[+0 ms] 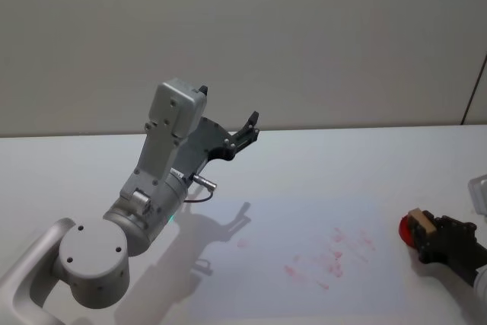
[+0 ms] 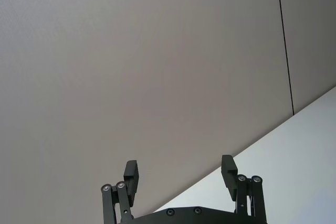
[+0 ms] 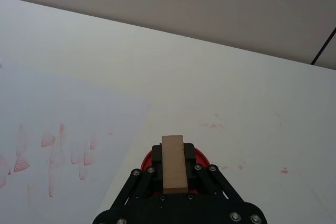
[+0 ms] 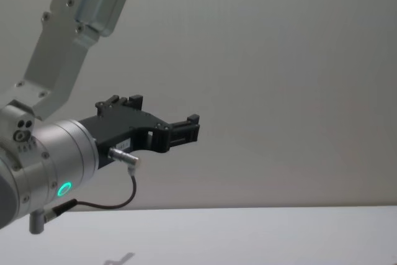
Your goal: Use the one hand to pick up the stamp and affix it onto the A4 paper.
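The right gripper [image 1: 429,236] sits at the lower right edge of the head view, low over the table [image 1: 342,157], with its black body running off the frame's right side and its tips pointing toward the frame's centre. It is clamped on the stamp [image 3: 174,163]: in the right wrist view the tan block stands between the two black fingers [image 3: 143,178], one on each long side. Directly under the stamp lies a round red pad [image 3: 201,156], which shows on both sides of the block. Whether the stamp's face touches the pad cannot be told.

The paper [image 1: 304,218] lies flat in the lower middle of the head view, just left of the pad and apart from it. Red marks [image 1: 335,253] are scattered over its right half, and a few faint red smears mark the bare table beyond the pad in the right wrist view.

The left arm [image 1: 152,188] fills the lower left of the head view, its elbow link raised and its forearm angled up and away. The left gripper [image 1: 245,129] is held well above the table, pointing at the wall [image 1: 304,36]. Its fingers stand wide apart with nothing between them, as the left wrist view shows. In the chest view it juts out level toward the frame's centre.
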You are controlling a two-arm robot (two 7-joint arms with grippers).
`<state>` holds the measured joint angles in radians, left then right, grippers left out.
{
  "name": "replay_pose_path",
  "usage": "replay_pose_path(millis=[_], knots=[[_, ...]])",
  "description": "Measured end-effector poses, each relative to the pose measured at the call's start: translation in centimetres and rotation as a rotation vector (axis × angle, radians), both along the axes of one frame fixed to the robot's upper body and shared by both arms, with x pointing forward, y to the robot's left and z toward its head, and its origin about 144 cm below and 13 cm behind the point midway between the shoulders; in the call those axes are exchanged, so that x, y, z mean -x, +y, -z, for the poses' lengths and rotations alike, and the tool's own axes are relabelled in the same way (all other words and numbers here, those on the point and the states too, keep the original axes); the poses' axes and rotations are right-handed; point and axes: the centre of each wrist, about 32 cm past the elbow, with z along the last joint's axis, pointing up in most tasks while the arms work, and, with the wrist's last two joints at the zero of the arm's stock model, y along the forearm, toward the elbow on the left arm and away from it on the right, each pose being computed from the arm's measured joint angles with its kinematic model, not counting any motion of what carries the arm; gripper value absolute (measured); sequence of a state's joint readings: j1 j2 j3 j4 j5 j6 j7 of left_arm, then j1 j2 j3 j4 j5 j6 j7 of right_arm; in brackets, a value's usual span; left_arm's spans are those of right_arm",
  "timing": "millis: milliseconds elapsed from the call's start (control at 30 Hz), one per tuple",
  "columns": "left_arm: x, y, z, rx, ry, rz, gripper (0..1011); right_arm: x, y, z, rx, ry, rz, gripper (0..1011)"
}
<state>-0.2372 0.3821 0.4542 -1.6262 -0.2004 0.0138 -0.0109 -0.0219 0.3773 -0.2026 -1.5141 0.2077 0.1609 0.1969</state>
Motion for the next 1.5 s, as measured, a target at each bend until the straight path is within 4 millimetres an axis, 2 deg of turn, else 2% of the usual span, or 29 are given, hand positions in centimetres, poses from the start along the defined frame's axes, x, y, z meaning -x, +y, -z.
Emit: replay_pose_path(millis=[367,900,1167,1500], knots=[[0.0,0.0,0.0,0.0,0.0,0.0,1001,-0.1,0.7,-1.5,-0.069,-0.028,-0.017,220],[0.0,0.0,0.0,0.0,0.0,0.0,1001,0.3,3.6,-5.7,-0.232,-0.087,-0.152,220],[0.0,0.0,0.0,0.0,0.0,0.0,1001,0.9,5.7,-6.4,-0.269,-0.091,-0.254,219],[0.0,0.0,0.0,0.0,0.0,0.0,1001,1.7,8.7,-6.0,-0.27,-0.079,-0.361,220]])
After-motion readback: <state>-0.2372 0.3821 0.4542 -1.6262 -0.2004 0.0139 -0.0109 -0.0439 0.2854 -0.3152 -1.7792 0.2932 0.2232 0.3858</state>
